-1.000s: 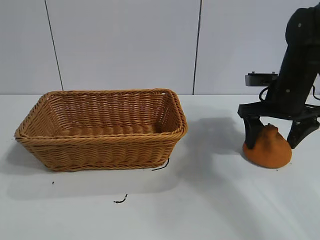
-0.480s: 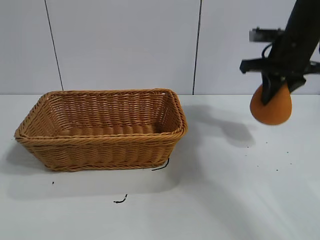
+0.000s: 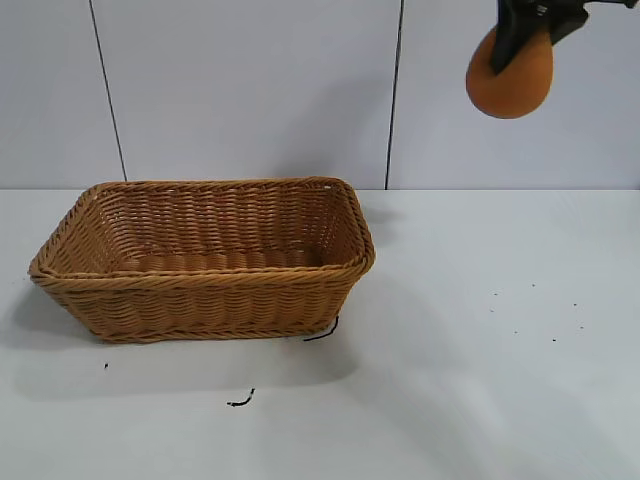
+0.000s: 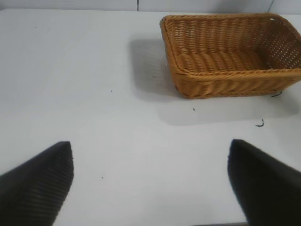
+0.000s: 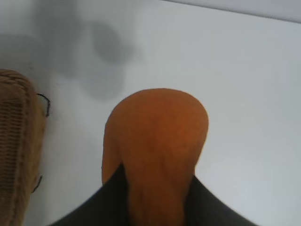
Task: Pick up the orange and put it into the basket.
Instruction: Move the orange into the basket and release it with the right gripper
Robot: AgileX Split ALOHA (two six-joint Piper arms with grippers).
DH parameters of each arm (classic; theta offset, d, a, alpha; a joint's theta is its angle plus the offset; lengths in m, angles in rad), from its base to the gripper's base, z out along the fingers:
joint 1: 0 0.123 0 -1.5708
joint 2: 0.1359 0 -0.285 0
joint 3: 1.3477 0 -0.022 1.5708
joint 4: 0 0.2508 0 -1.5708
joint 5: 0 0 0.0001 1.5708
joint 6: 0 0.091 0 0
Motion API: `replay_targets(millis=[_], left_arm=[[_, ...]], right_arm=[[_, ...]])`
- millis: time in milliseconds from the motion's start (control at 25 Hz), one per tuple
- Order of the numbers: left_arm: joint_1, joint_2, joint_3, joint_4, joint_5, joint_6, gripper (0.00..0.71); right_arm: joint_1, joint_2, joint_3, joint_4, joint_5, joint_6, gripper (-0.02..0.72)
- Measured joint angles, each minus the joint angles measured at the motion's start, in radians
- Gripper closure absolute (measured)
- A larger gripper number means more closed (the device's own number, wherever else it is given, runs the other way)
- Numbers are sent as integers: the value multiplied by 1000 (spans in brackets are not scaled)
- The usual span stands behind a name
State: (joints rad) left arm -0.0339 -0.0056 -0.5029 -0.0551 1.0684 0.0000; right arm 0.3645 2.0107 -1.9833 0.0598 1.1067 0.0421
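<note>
Orange-brown lump, the orange (image 3: 512, 83), hangs clamped in your right gripper (image 3: 533, 22), which is mostly cropped overhead.
Basket (image 3: 352, 268) stands well apart; left gripper (image 4: 150, 181) gapes empty.

left gripper (image 4: 150, 181): black, ribbed tapered fingers | right gripper (image 3: 532, 22): black

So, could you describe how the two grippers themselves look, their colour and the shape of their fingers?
Both are black. The left gripper has broad fingers that taper to blunt tips, with a fine ribbed texture. The right gripper shows dark, smooth fingers. No cables or markings are visible.
</note>
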Motion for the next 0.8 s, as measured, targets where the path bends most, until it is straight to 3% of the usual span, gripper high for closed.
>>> replay_targets(millis=[360, 560, 800], left_arm=[[0, 0, 0, 0, 0, 0, 71], [0, 0, 0, 0, 0, 0, 71], [0, 0, 0, 0, 0, 0, 71]], right_arm=[[230, 70, 0, 7, -175, 44, 554], [255, 142, 0, 11, -272, 83, 554], [255, 264, 0, 24, -275, 89, 554]])
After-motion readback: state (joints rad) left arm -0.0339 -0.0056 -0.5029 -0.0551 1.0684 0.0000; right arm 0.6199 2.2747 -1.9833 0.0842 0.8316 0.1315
